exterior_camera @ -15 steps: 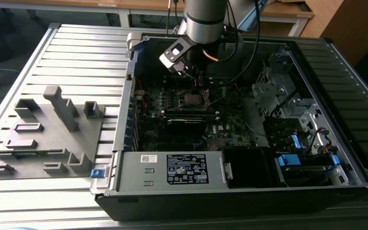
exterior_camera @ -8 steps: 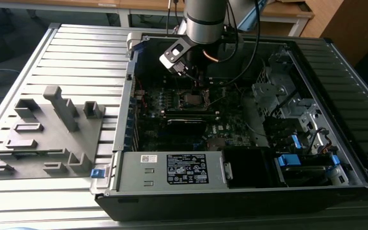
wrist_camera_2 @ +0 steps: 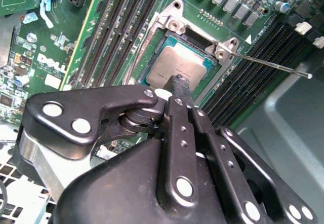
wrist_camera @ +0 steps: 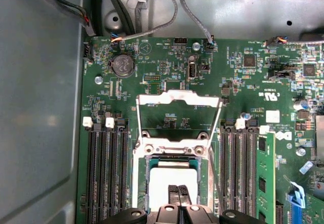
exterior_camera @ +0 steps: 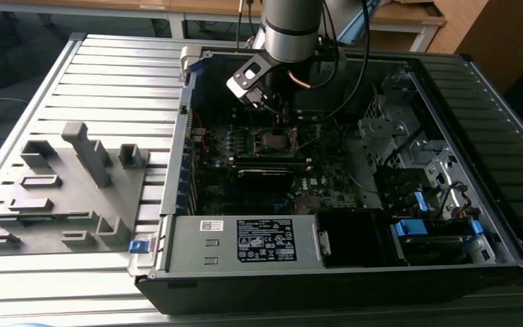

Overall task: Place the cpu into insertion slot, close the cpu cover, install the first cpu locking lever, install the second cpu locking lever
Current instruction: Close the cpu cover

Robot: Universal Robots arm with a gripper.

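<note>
Inside the computer case (exterior_camera: 334, 293), the arm (exterior_camera: 289, 27) reaches down toward the socket (exterior_camera: 275, 139). Both wrist views: end effector (wrist_camera: 178, 191) pinched fully together, gripping nothing, tips right at the cpu (wrist_camera: 169, 176), which lies flat in the socket. First wrist view adds the cover (wrist_camera: 179, 97), flipped up and open. Second wrist view shows a thin lever (wrist_camera_2: 268, 64) sticking out beside the socket.

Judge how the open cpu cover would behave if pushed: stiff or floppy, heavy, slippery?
The cpu cover is a thin metal frame with a cut-out middle, so probably light and stiff, though its slim side rails might flex. It stands open, apparently hinged at the insertion slot, so a push would likely swing it. Its shiny finish may be slippery.
</note>
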